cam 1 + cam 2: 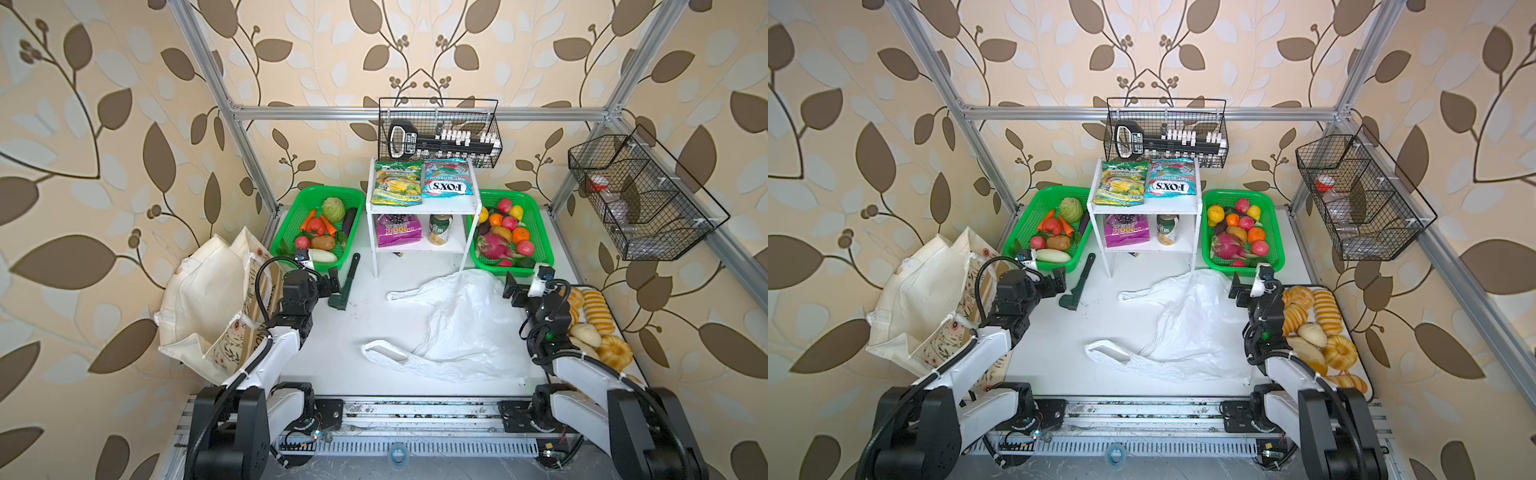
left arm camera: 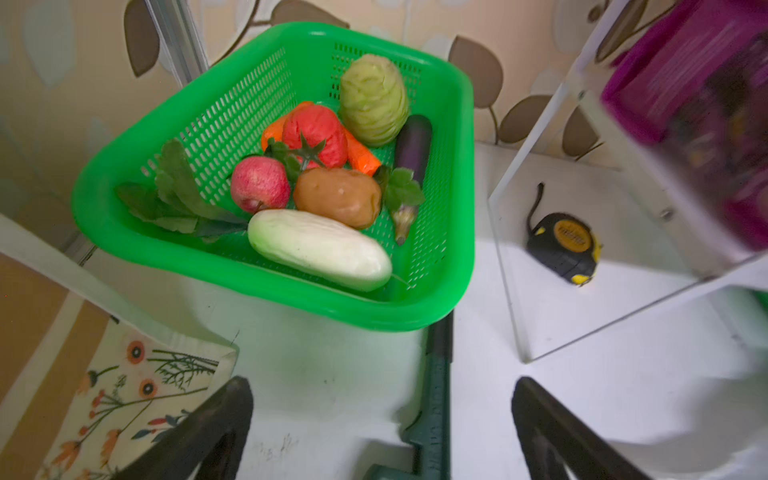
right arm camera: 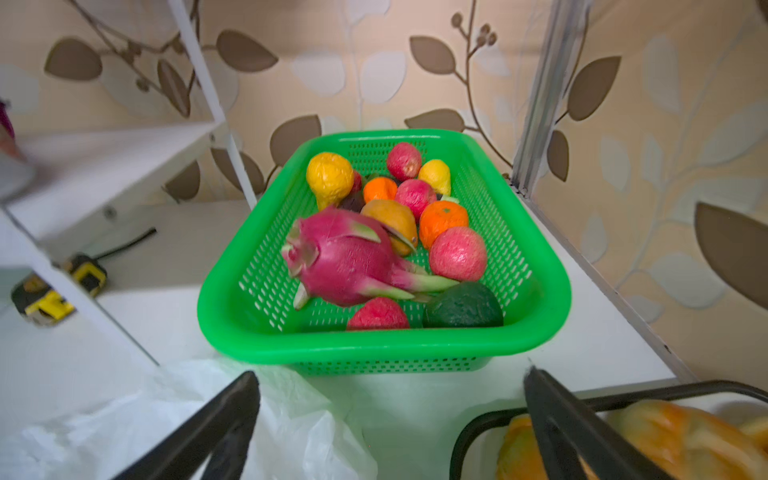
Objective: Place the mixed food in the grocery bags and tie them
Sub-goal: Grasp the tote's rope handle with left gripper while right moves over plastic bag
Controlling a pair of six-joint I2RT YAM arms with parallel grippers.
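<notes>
**A:** The left fingers (image 2: 232, 399) and the right fingers (image 3: 237, 399): how do they stand?

**B:** Both pairs are spread wide with nothing between them. The left pair hangs over the tabletop (image 1: 374, 332) at about 10 o'clock, just short of the near rim of the left green basket (image 2: 463, 166). A green wrench (image 1: 345, 282) lies below them. The right pair hangs at about 2 o'clock, just short of the right green basket (image 3: 374, 349), above the far edge of the white plastic bag (image 1: 461, 328).

**A:** Where is the food?

**B:** None of it is bagged. The white shelf (image 1: 376, 249) stands at 12 o'clock. On its top board the FOX'S candy packet (image 1: 446, 180) lies beside a green-yellow snack packet (image 1: 397, 183). On the lower board sit the purple snack packet (image 1: 398, 230) and the drink can (image 1: 439, 228), the can upright. The dragon fruit (image 3: 349, 257) lies in the right basket with the yellow and orange toy fruits (image 3: 442, 218), some red ones and a dark green one.

**A:** And the bags?

**B:** The plastic bag lies crumpled and flat from the centre toward 4 o'clock, both loop handles pointing toward 9 o'clock. The canvas tote (image 1: 199, 299) slumps at the 9 o'clock edge, beside the left arm. Bread loaves (image 1: 594, 307) lie at 3 to 4 o'clock, beside the right arm.
</notes>
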